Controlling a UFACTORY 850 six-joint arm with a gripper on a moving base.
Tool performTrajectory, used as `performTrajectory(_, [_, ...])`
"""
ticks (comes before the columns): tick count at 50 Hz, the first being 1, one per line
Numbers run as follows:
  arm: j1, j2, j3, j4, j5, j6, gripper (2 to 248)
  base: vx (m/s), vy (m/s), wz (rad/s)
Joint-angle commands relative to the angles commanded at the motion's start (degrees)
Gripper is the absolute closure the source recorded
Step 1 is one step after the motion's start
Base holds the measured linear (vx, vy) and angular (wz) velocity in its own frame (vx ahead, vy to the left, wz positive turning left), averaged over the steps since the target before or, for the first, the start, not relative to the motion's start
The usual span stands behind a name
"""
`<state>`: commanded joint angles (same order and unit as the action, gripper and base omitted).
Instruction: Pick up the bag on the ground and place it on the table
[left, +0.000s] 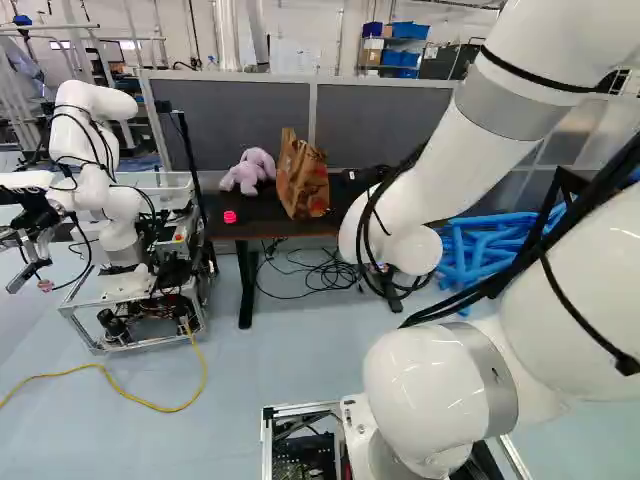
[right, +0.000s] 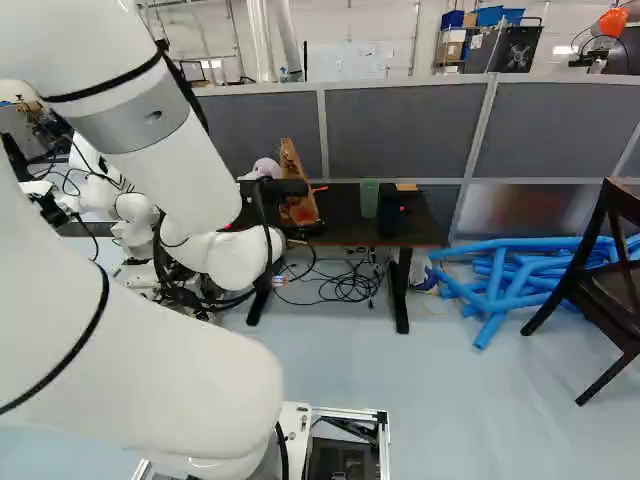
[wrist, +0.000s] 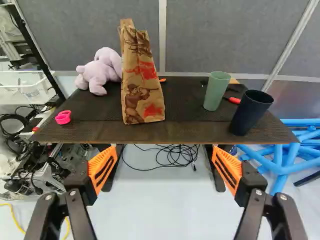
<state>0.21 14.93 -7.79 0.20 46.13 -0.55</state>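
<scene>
Between the two orange pads of the gripper, nothing is held; the fingers are spread wide and stand apart from the bag. Just past the fingertips, as seen from the wrist, the front edge of the table is crossed by the line of reach. Beyond that edge, on the tabletop and not on the ground, the paper bag is found upright, its long axis rising roughly square to the spread of the fingers. It is set ahead of the gap, a little off its centre line, towards the side of the plush toy. The placing may therefore be judged done, with only a straight backing away called for; if the gripper were swung sideways first, the bag might be brushed and tipped.

Less can be made out farther in. The bag's contents and rear face are hidden, and whether its top is folded or open cannot be told. Part of the plush toy's near flank seems to be covered by the bag. In the left base view the green cup and dark cup are hidden behind the arm.
</scene>
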Motion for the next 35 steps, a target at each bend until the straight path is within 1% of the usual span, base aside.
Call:
performTrajectory(17, [-0.15,0.79,2.06,-0.15,2.86,0.4,3,0.0,0.0,0.0])
performTrajectory(35, [-0.21,1.07,2.79,-0.2,3.87,0.55,3,0.0,0.0,0.0])
